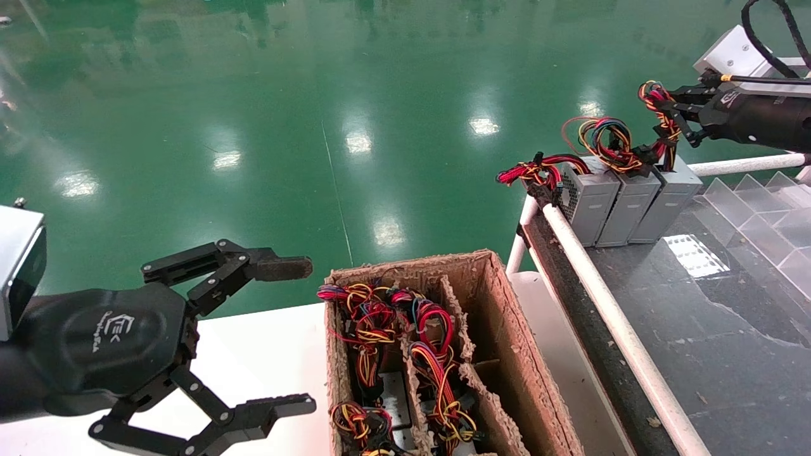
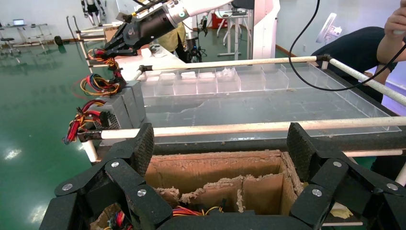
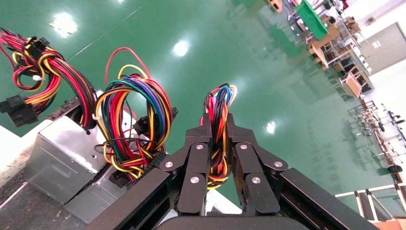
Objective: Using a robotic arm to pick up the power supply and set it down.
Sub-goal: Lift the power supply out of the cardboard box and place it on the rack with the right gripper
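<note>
Three silver-grey power supplies stand in a row at the far corner of the black table (image 1: 728,329). My right gripper (image 1: 660,104) (image 3: 218,122) is shut on the red, yellow and black wire bundle (image 3: 219,103) rising from the rightmost power supply (image 1: 671,199). That unit's base is level with its two neighbours (image 1: 624,202). The wrist view hides its box behind my fingers. My left gripper (image 1: 301,335) (image 2: 221,143) hangs open and holding nothing at the lower left, beside the cardboard box (image 1: 500,329).
The cardboard box has ragged dividers and holds several more wired units (image 1: 380,335). A white pipe rail (image 1: 608,304) edges the black table. Clear acrylic dividers (image 1: 760,215) stand at the right. A person (image 2: 368,43) sits beyond the table.
</note>
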`<state>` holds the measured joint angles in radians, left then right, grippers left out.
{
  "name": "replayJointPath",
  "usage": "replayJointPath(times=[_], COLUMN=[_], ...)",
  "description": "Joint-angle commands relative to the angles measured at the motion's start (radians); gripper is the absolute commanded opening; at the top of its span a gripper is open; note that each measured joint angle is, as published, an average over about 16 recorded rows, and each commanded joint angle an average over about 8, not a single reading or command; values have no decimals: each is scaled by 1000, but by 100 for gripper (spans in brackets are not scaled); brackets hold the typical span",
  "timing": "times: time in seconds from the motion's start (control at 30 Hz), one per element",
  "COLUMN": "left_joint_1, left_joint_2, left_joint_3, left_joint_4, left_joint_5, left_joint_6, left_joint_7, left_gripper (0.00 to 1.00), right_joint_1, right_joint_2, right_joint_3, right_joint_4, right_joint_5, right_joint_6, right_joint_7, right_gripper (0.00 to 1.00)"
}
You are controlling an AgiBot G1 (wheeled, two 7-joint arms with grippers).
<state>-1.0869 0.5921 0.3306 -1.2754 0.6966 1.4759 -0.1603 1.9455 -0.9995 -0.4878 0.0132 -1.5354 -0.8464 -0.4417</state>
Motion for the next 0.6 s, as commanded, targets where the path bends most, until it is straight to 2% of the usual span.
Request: replayJointPath(times=[0.03, 0.13, 0.17, 0.4, 0.43, 0.6], left_joint_1=[0, 0, 0, 0, 0, 0], left_joint_2=[0, 0, 0, 0, 0, 0], left_joint_3=[0, 0, 0, 0, 0, 0], left_joint_4=[0, 0, 0, 0, 0, 0], left_joint_5=[0, 0, 0, 0, 0, 0], left_joint_6=[0, 0, 0, 0, 0, 0], left_joint_7=[0, 0, 0, 0, 0, 0], left_gripper=[100, 100, 100, 100, 100, 100], right_joint_1=[-3, -1, 0, 2, 2, 2], right_joint_2=[0, -1, -1, -6, -6, -5], right_joint_3=[1, 2, 2, 2, 2, 2], right_joint_4=[0, 1, 1, -3, -5, -10], right_joint_5=[2, 4, 4, 3, 3, 3], right_joint_6=[-4, -16, -21, -30, -29, -28], right_joint_7=[-6, -12, -15, -24, -24, -23], right_gripper=[1, 1, 6, 93, 100, 100])
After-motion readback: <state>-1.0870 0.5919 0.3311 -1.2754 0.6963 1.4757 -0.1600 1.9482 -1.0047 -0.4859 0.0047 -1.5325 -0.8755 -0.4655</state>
